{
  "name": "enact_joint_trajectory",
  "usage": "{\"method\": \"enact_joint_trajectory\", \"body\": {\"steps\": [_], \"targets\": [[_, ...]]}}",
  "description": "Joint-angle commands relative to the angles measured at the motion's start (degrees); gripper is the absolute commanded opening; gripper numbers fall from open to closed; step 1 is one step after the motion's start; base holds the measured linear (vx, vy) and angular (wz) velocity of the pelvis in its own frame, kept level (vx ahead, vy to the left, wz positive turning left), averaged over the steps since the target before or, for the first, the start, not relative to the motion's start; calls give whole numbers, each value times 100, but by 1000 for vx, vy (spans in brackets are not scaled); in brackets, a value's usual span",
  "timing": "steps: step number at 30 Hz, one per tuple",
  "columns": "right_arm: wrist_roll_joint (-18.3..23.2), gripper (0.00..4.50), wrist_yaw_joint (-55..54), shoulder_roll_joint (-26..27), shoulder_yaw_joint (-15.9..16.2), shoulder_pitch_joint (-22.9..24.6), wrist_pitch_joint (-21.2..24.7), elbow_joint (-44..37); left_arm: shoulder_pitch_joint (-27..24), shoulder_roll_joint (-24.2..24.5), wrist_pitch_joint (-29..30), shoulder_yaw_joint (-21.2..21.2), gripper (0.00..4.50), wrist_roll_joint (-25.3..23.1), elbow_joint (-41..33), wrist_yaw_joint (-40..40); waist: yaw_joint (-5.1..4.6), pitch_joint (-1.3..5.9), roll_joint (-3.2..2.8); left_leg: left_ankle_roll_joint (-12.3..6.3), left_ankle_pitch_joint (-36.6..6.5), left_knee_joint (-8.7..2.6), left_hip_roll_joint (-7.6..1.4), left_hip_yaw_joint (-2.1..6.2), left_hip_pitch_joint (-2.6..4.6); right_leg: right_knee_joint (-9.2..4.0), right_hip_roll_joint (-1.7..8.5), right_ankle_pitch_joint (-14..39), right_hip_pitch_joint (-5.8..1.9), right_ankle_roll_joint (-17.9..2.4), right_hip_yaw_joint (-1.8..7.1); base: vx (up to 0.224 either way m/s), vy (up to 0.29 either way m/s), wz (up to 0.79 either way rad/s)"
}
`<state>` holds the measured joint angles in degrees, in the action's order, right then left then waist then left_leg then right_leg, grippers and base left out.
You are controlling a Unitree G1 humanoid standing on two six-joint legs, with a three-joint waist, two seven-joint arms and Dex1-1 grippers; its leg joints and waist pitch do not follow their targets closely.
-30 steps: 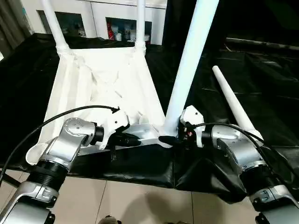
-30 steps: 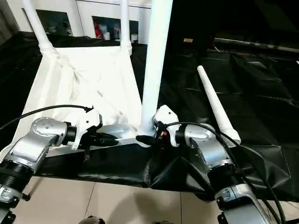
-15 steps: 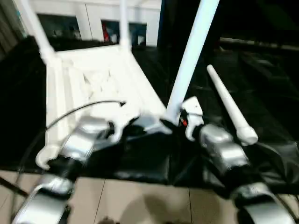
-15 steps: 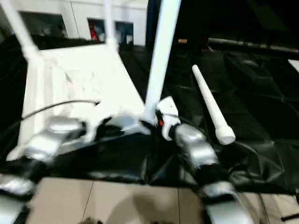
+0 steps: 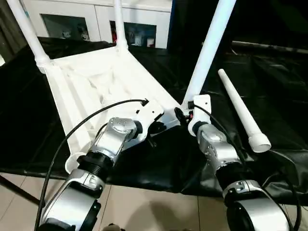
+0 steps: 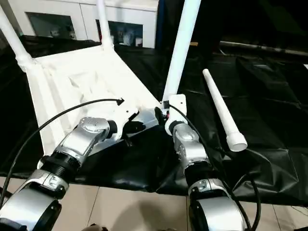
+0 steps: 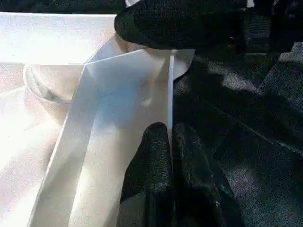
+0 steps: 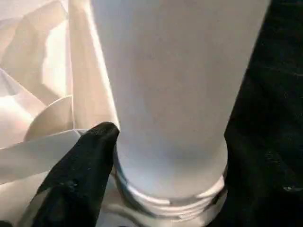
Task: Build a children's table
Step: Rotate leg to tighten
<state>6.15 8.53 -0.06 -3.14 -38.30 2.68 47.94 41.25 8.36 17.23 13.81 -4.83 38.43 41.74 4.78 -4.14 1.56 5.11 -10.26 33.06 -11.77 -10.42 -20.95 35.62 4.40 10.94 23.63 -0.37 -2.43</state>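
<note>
The white table top [image 5: 103,84] lies upside down on black sheeting [image 5: 269,72], ribbed underside up, with two legs standing in its far corner sockets: one at the far left [image 5: 26,29] and one further right [image 5: 118,24]. A third leg [image 5: 209,48] rises, leaning slightly, from the near right corner socket. The fourth leg [image 5: 240,111] lies loose on the sheeting to the right, well apart from the top, wide end nearest me.

The left end effector [image 7: 169,142] has its two black fingers pressed together on the thin edge of the top's near rim (the rim runs right between the fingertips). The right end effector [image 8: 156,156] sits at the foot of the third leg, one black finger [image 8: 80,165] against the tube just above its threaded collar; its fingers stand apart around the leg, though I cannot tell whether they grip it. A white cabinet [image 5: 96,19] with glass-fronted shelves stands behind.
</note>
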Motion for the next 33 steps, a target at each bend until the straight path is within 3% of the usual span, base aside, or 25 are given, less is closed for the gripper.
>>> {"method": "enact_joint_trajectory", "body": {"steps": [1,4,7,8,9,10,11,12,14,15,17,22,23,24,25,26,27,31,33], "targets": [[-163,358,-9,-27,152,18,-141,52,-32,-78,-287,-83,0,136,221,48,-26,319,11,-99,-1268,-399,-78,13,46,-524,307,1438,-257,-943,213,0,0,0],[-191,358,9,-114,144,110,-202,-179,-15,-77,-382,-123,0,175,266,103,-23,339,-2,-72,-1187,-391,-76,7,40,-517,304,1393,-264,-916,220,0,0,0],[-78,358,758,-418,354,782,27,-1603,75,-126,-1059,-247,0,336,376,222,30,356,38,-226,-994,-376,-72,2,25,-511,290,1129,-306,-850,225,0,0,0],[-12,358,1009,-533,450,1027,146,-2093,105,-146,-1077,-325,0,419,325,225,73,369,39,-321,-801,-353,-75,-6,38,-479,276,747,-323,-840,231,0,0,0],[45,358,1206,-620,529,1210,237,-2447,125,-158,-1050,-390,0,493,269,237,57,396,18,-423,-564,-348,-77,10,1,-421,274,312,-355,-935,217,0,0,0],[117,372,1525,-776,688,1432,381,-2830,147,-170,-847,-546,46,684,69,297,53,420,18,-500,-389,-335,-75,16,-20,-384,280,-1,-373,-1037,202,0,0,0],[119,372,1675,-890,784,1561,428,-3025,136,-152,-716,-645,57,812,-123,349,50,425,15,-532,-384,-325,-76,6,-1,-380,273,-82,-358,-1108,199,0,0,0],[126,372,1789,-979,851,1666,473,-3185,117,-104,-670,-701,57,861,-285,356,43,432,26,-567,-323,-312,-68,10,-42,-343,281,-281,-386,-1246,197,0,0,0],[171,372,1943,-1098,919,1813,529,-3427,77,18,-608,-807,60,890,-534,277,53,447,-39,-588,-378,-301,-116,9,-1,-334,293,-433,-340,-1453,196,0,0,0],[202,372,1996,-1130,930,1864,562,-3529,67,68,-595,-861,75,889,-595,223,34,431,-11,-623,-406,-304,-117,5,-15,-332,277,-524,-348,-1509,188,0,0,0],[319,372,2181,-1225,967,1985,716,-3882,-11,355,-477,-1104,89,831,-941,-92,17,433,-10,-640,-428,-301,-112,11,-25,-320,275,-522,-368,-1493,186,0,0,0],[276,372,2341,-1279,1115,2099,1071,-4184,-249,970,-117,-1502,132,505,-1632,-661,-36,391,-34,-439,-667,-337,-128,17,0,-359,269,25,-337,-1316,184,0,0,0],[7,372,2229,-1246,1313,2033,1173,-3960,-472,1305,199,-1904,138,392,-2132,-1034,-50,387,-24,-355,-761,-337,-131,6,24,-374,265,215,-310,-1303,186,0,0,0],[-47,372,2198,-1238,1344,2017,1188,-3913,-512,1359,243,-1964,138,362,-2209,-1098,-75,376,-40,-279,-752,-352,-124,12,1,-378,256,295,-312,-1282,183,0,0,0],[-192,372,2074,-1207,1412,1973,1293,-3780,-674,1545,301,-2167,144,207,-2441,-1317,-97,379,28,-245,-747,-341,-120,2,10,-385,250,344,-299,-1251,188,0,0,0],[-192,372,2074,-1207,1412,1973,1293,-3780,-674,1545,301,-2167,144,207,-2441,-1317,-89,378,7,-228,-716,-347,-113,14,-4,-367,261,371,-316,-1244,189,0,0,0],[-330,372,1912,-1196,1450,1919,1429,-3666,-925,1823,316,-2399,160,-109,-2670,-1657,-89,377,-16,-201,-679,-348,-129,19,11,-367,260,385,-297,-1217,191,0,0,0],[-388,372,1757,-1245,1432,1865,1598,-3588,-1352,2202,448,-2689,182,-366,-2911,-1974,-101,369,-8,-158,-612,-347,-109,15,7,-346,230,220,-284,-1140,192,0,0,0],[-343,372,1680,-1249,1349,1850,1767,-3574,-1639,2341,615,-2832,213,-481,-3021,-2140,-78,372,-26,-130,-672,-342,-110,8,44,-350,231,219,-253,-1134,198,0,0,0]]}}
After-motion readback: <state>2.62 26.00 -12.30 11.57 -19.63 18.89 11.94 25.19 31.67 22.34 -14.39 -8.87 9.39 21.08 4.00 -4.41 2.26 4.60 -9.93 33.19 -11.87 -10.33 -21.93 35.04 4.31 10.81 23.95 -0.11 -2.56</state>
